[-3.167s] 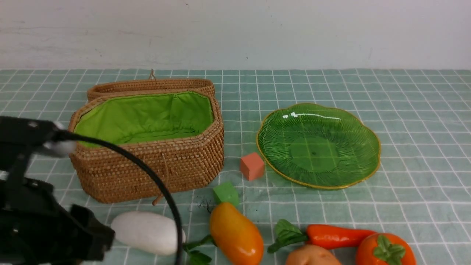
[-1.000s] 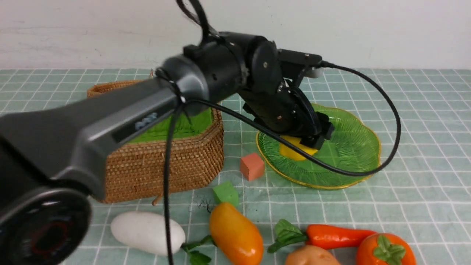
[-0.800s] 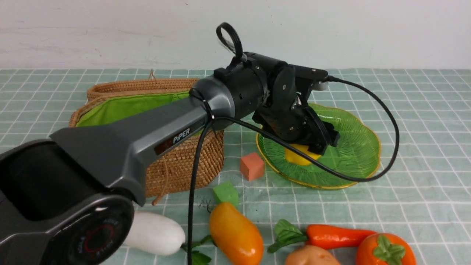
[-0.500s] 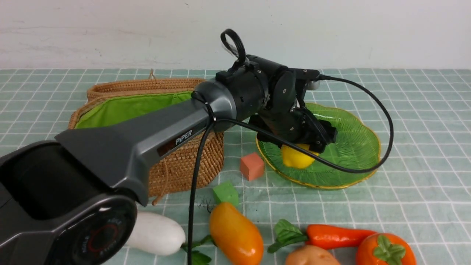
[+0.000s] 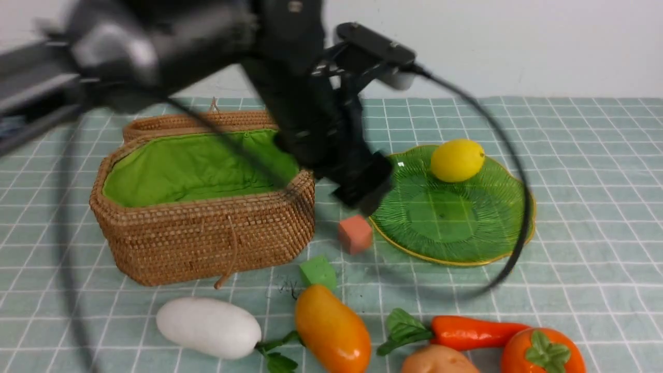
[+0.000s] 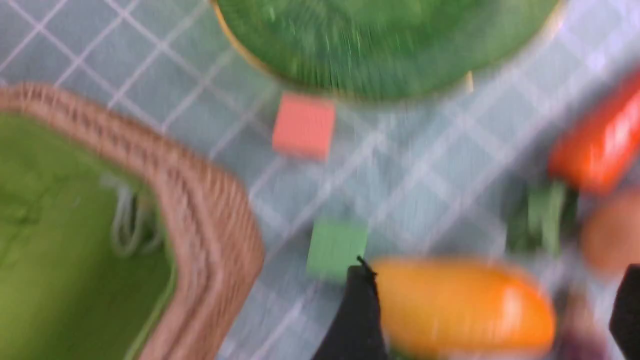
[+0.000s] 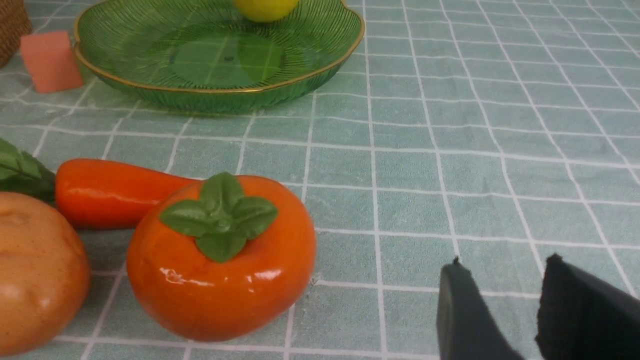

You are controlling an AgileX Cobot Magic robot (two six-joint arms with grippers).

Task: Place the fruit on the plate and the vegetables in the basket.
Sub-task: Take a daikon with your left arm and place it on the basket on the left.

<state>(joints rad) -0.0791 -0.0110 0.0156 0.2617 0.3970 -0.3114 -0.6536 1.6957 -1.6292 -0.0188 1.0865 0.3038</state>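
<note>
pink cube (image 5: 355,233) beside plate (image 5: 451,262) | green cube (image 5: 317,271) beside mango (image 5: 332,330)

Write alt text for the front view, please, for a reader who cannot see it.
A lemon rests at the far edge of a green plate, with the blurred left arm hanging above the gap between it and an open basket. A radish, mango, carrot, potato and persimmon lie nearest the camera, behind them a pink cube and a green cube.

Your left arm (image 5: 311,119): raised, angled forward and down, blurred | your left gripper (image 6: 495,267): jaws spread wide, holding nothing | your right gripper (image 7: 505,262): low, jaws a narrow gap apart, holding nothing
</note>
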